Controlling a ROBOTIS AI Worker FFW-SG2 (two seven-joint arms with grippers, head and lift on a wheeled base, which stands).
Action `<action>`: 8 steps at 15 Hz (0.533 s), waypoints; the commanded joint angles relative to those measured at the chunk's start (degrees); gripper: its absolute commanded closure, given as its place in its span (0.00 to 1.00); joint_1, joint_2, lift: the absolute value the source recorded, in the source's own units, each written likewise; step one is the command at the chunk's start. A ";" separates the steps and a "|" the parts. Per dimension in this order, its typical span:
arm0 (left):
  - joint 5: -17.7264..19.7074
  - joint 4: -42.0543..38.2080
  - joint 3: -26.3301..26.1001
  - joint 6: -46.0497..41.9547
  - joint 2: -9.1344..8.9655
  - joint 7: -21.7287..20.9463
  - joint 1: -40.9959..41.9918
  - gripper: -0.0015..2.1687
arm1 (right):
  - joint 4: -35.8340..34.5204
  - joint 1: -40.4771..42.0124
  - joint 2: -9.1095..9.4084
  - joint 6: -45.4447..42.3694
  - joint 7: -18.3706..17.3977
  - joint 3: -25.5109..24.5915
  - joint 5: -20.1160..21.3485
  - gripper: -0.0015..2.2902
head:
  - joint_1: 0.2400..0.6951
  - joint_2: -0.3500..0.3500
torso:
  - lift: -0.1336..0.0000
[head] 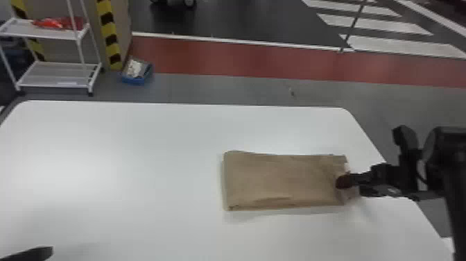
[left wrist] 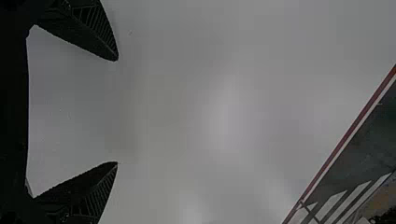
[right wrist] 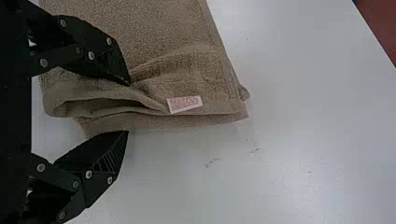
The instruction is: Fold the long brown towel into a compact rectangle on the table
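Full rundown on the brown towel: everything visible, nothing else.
The brown towel is plain, its pile looking like terry cloth, with a white tag with red print at its right end. It's folded in layers into a flat rectangle, longer side to side, lying right of centre on the white table. The near side shows a shallow wrinkle; the right end is uneven, its layers gaping. The right hand is open there, one finger apparently touching the cloth, the other by its edge.

Head looks down — wrists closer.
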 commanded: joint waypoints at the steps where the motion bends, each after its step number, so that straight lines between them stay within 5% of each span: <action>1: 0.01 0.02 0.04 0.00 0.00 0.00 0.01 0.04 | 0.02 0.24 0.04 0.00 0.18 -1.30 -0.88 0.46 | 1.00 0.25 | 0.08; 3: 0.01 0.02 0.12 0.00 0.00 0.00 0.01 0.04 | -0.16 0.86 0.04 0.29 0.88 -3.32 -1.67 0.56 | 1.00 0.25 | 0.08; 8: 0.01 -0.24 0.12 0.00 0.09 0.00 0.01 0.04 | -6.05 3.58 -0.48 0.29 2.64 -9.48 -5.72 0.56 | 1.00 0.24 | 0.08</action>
